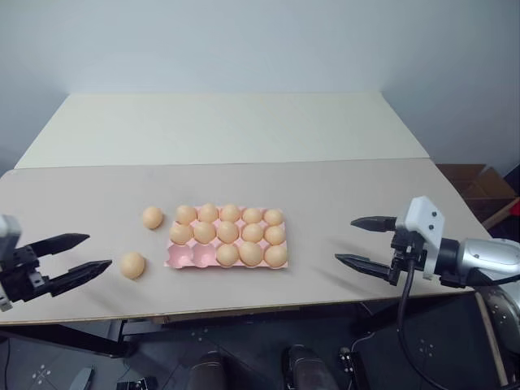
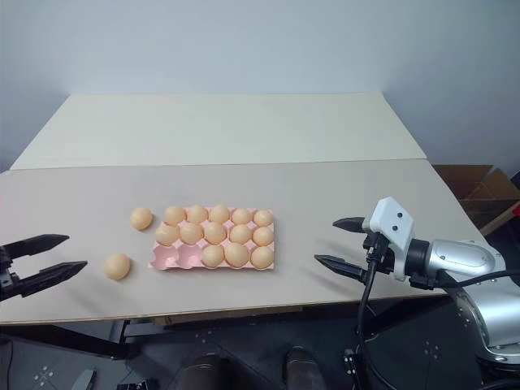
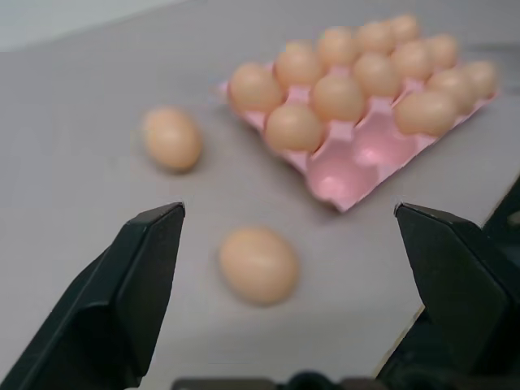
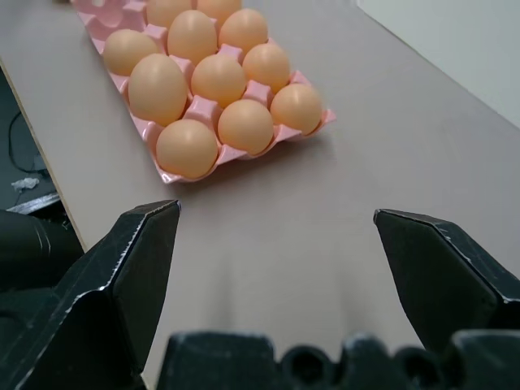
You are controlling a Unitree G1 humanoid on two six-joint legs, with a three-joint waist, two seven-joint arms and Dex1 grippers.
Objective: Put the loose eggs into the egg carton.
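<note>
Hovering low at the tabletop (image 1: 341, 203) edge, left gripper (image 1: 81, 254) with jaws gaping, empty, aiming at near egg (image 1: 132, 265); risking nudging it rolling off. Far egg (image 1: 152, 217) lying beside carton (image 1: 180, 258), two cups empty. Right gripper (image 1: 357, 241) idling, spread, empty.

Eggs in carton (image 1: 228, 238): thirteen
Loose eggs (image 1: 132, 265) on table: two
Empty cups (image 1: 192, 256): two
Cartons: one
</note>
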